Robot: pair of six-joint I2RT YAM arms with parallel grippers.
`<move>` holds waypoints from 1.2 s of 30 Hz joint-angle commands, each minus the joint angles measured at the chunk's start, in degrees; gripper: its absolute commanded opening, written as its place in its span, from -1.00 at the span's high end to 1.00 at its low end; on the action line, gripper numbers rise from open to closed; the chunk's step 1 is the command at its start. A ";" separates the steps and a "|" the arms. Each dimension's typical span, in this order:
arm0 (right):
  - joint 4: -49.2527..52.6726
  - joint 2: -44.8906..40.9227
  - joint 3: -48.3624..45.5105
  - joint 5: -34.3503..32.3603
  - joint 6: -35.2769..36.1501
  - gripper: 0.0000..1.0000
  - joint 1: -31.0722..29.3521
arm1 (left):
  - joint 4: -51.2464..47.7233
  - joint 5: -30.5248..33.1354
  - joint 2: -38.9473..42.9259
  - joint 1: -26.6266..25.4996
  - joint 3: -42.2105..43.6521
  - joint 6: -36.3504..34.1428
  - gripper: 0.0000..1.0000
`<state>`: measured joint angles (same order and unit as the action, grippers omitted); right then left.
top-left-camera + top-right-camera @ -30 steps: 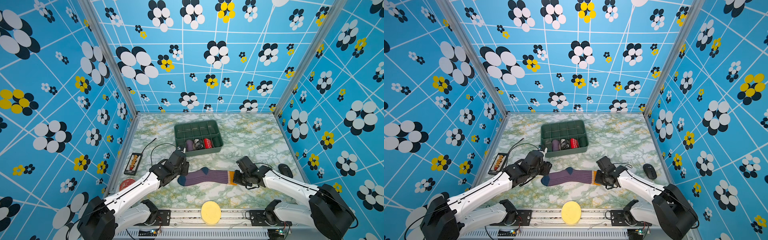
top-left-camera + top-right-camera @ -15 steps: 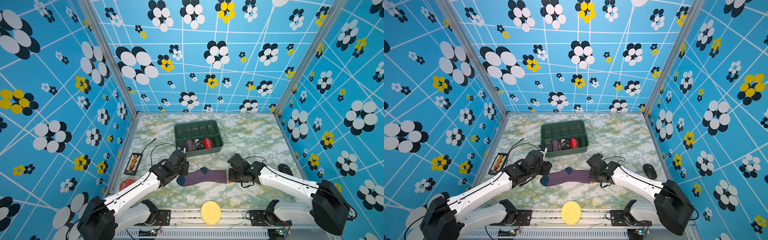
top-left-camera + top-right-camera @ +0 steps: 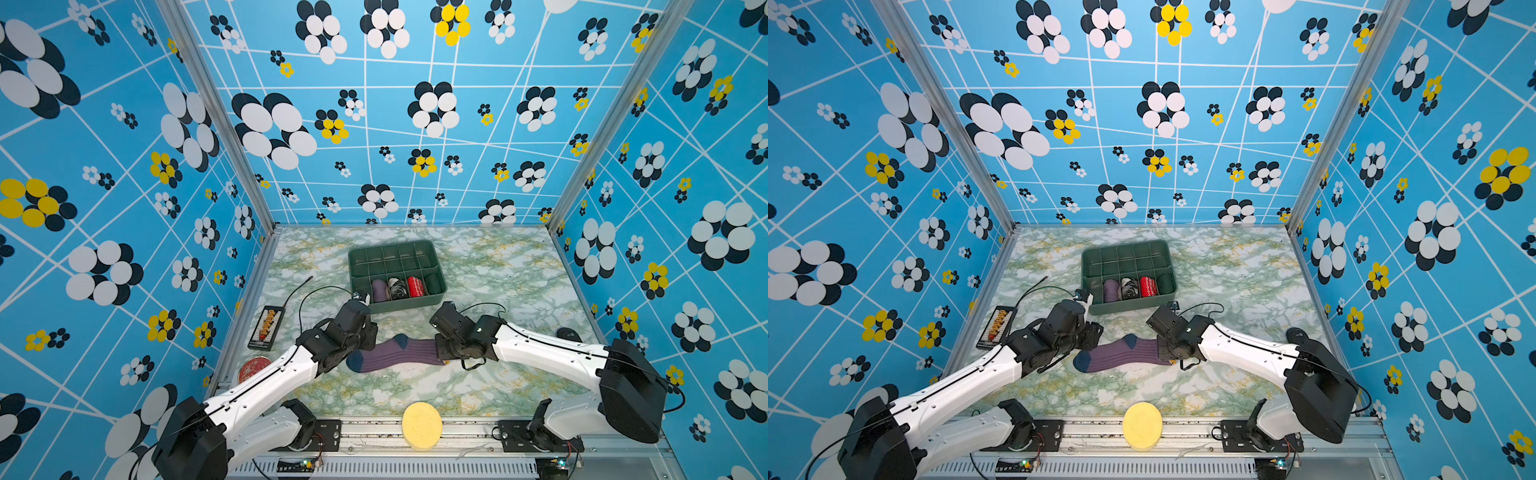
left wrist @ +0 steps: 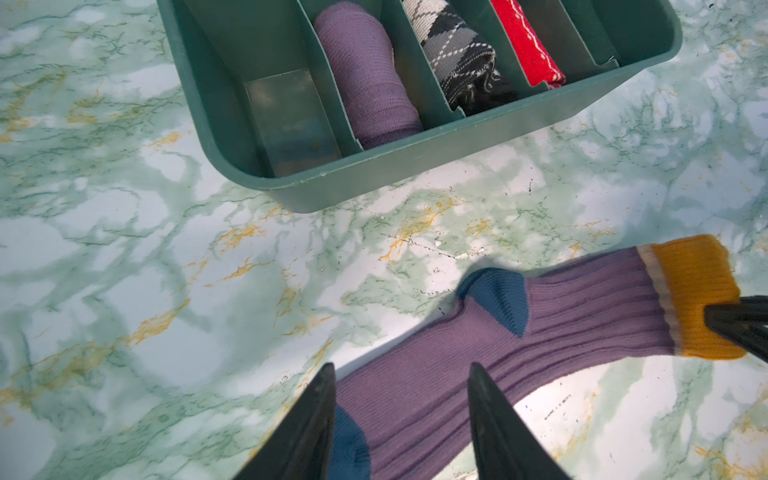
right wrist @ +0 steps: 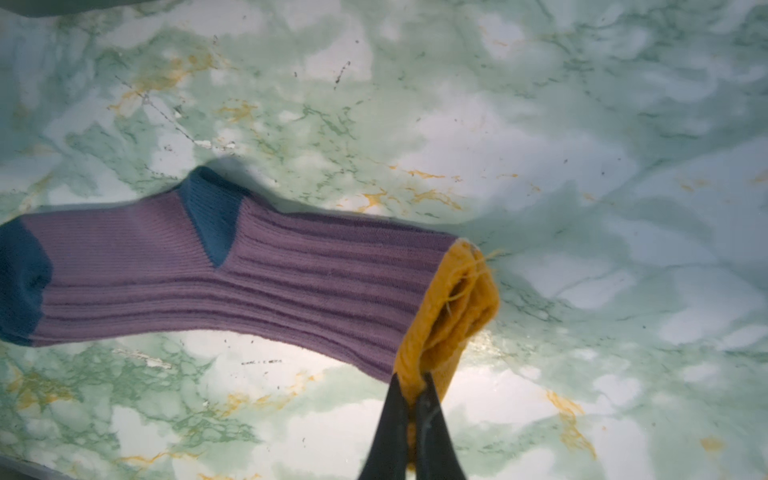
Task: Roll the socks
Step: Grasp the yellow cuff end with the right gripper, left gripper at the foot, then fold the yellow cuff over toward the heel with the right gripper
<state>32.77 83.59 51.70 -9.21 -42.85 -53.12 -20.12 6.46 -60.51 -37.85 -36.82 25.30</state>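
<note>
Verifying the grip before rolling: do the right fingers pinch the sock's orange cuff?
Yes, the right fingers are shut on the orange cuff.

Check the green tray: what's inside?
Front row of the green tray: a purple roll, a black-and-white patterned roll, a red roll, one per slot; the end slot beside the purple one is empty. Their undersides and the slot floors beneath are hidden.
</note>
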 commanded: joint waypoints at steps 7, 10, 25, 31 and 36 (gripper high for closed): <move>1.51 5.45 4.72 -1.65 1.96 1.00 -2.72 | 0.78 -0.78 0.85 0.67 0.87 -0.69 -0.06; 2.62 6.57 6.30 -2.87 2.66 1.00 -3.60 | 0.96 -1.18 -0.07 0.76 0.87 -0.69 -0.05; 2.39 10.78 10.17 -2.25 5.28 1.00 -6.21 | 0.37 -1.48 -2.42 1.55 3.04 1.19 -0.04; 1.43 11.98 10.98 -0.70 6.26 1.00 -6.80 | 1.77 -2.74 -4.24 1.77 3.47 1.62 -0.03; 0.99 13.32 11.31 0.67 6.64 1.00 -6.90 | 2.45 -3.17 -4.92 1.81 3.87 1.77 -0.03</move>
<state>33.76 95.66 61.82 -9.93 -37.43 -59.61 -18.65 4.19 -65.21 -36.42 -33.69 26.48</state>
